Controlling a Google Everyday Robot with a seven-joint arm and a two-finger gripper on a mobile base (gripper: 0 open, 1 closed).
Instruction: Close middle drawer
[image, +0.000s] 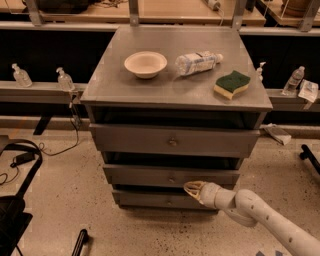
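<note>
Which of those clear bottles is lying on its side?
The bottle on the cabinet top, between the bowl and sponge; the ledge bottles behind stand upright. The gripper is low, by the middle drawer front.

You have the middle drawer (140, 175), a flat grey front with 1 small round centre knob (171, 178), sitting level as the 2nd of 3, and the gripper (191, 188) lies just beside that knob at 4 o'clock.

White segmented arm (270, 220) enters from lower right, stretched up-left, nearly straight. Cream tapered gripper (191, 188) at its tip, low, just right of centre, pointing left.
</note>
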